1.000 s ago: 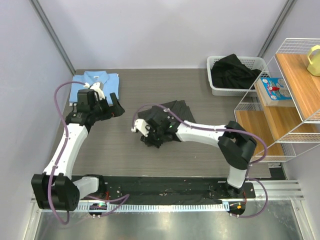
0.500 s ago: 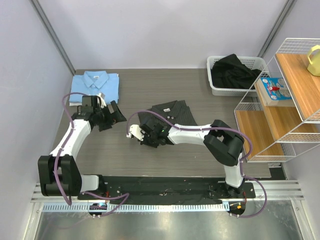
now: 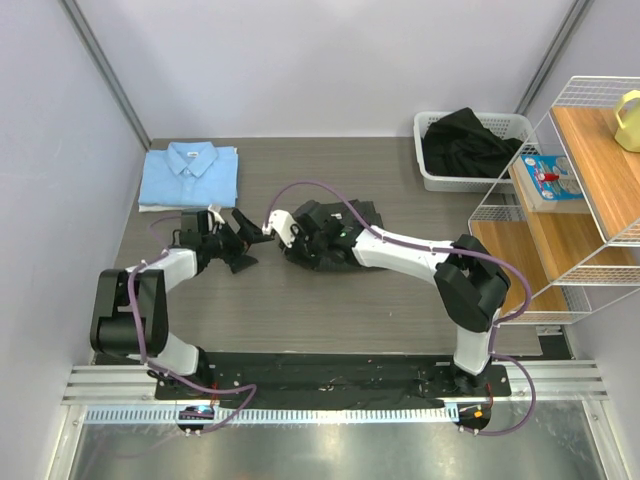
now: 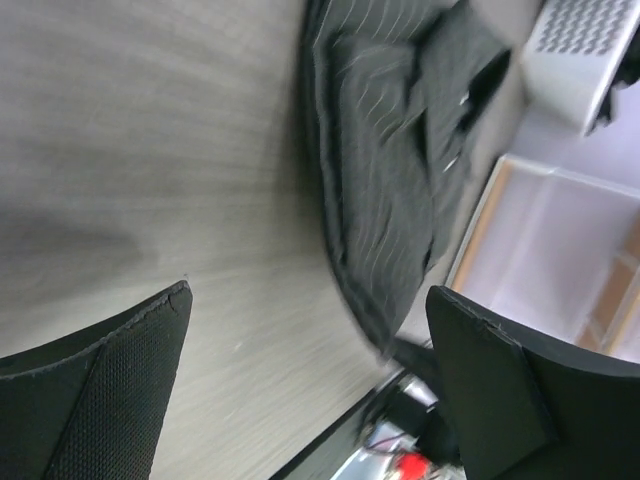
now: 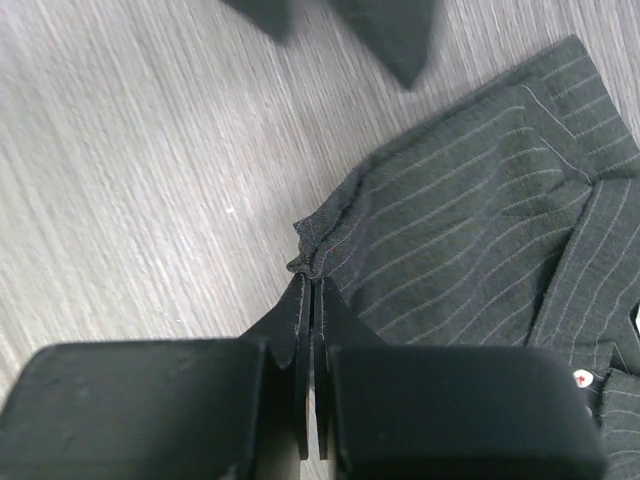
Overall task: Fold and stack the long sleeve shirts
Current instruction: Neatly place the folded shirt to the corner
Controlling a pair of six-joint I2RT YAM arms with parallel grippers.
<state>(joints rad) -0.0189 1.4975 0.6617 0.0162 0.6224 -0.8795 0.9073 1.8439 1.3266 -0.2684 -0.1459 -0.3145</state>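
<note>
On the grey table (image 3: 350, 300), right gripper (image 5: 311, 288) pinches bunched edge of folded pinstriped shirt (image 5: 470, 240)

No text could be read; the blue package (image 3: 548, 182) at the right edge bore print too small to make out.

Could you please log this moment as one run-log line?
left end effector: open, facing black shirt | right end effector: shut on black shirt's edge | blue shirt: folded, far left corner
</note>
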